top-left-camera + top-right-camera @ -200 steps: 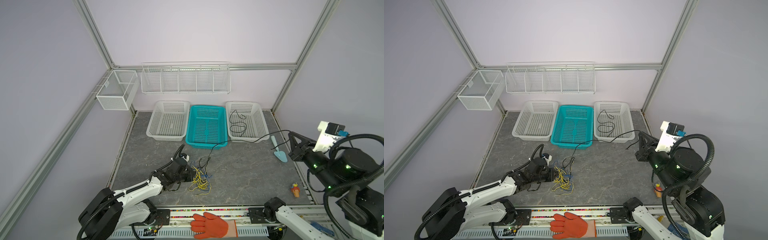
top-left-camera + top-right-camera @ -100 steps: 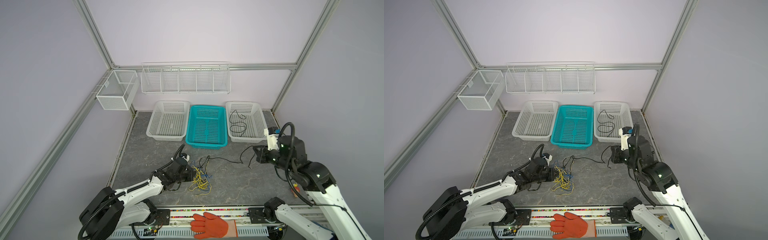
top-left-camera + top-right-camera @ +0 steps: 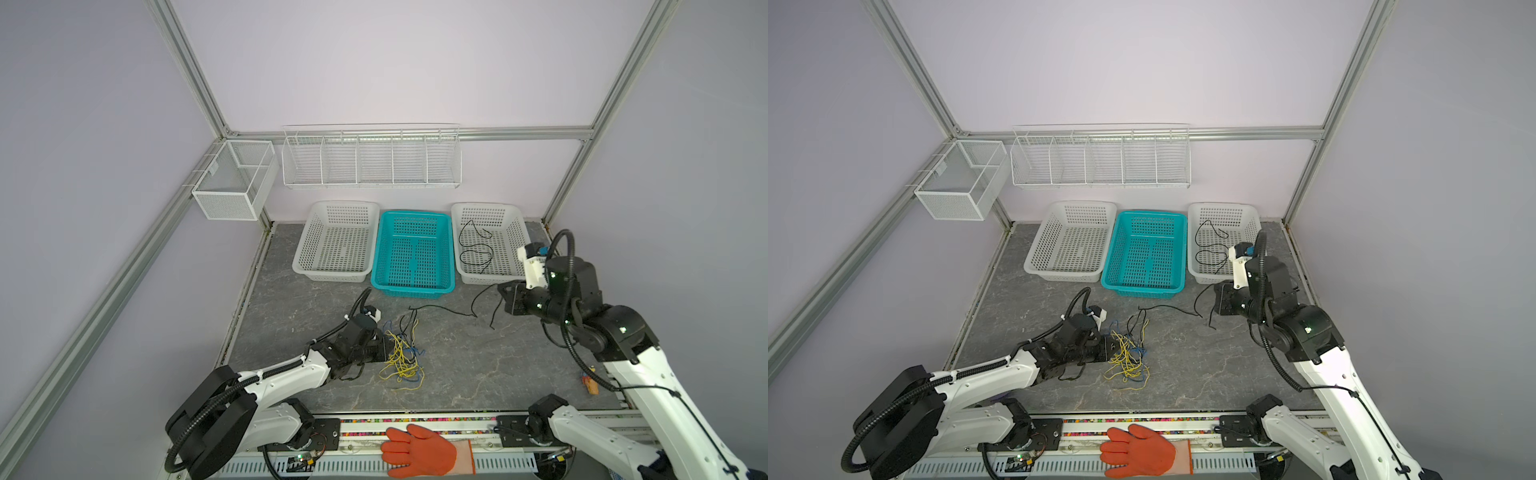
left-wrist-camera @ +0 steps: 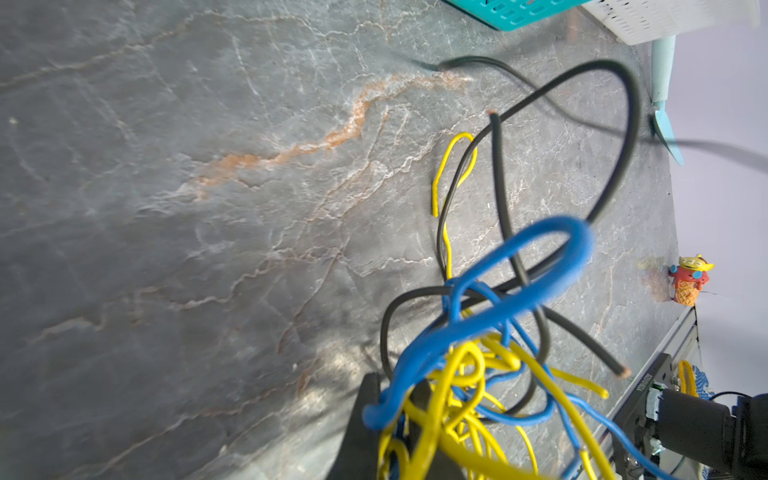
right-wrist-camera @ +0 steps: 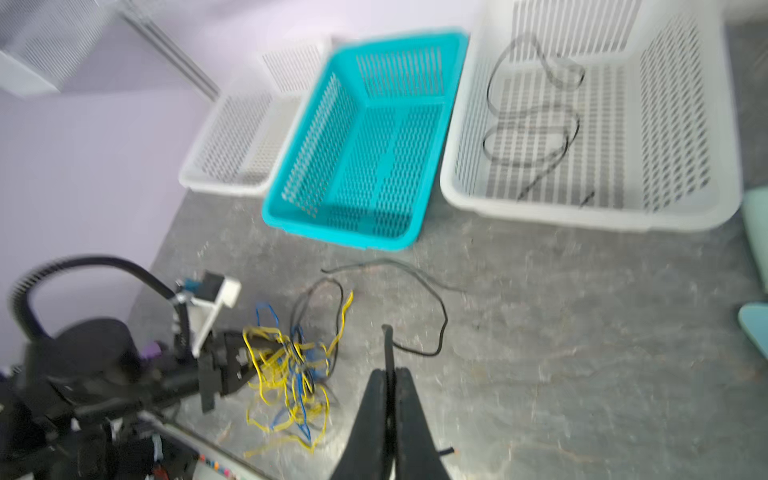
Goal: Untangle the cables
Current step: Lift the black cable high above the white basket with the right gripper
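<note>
Grey desk (image 3: 457, 374), caged cell: left claw (image 3: 384, 348) clamped on the cables (image 3: 401, 359), a yellow/blue/black tangle near the front edge, left of centre. One black cable (image 3: 440, 308) runs rightward to the right claw (image 3: 503, 293), which is pinched shut on it. Step: extracting that strand. Next, likely: lift it clear and drop it in the right white basket (image 3: 478, 279).

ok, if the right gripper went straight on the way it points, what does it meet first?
Probably the slack loop of the black cable held in its shut jaws, lying just ahead of the right gripper, then bare table short of the teal basket. Blurred view, so depth is unsure.
</note>
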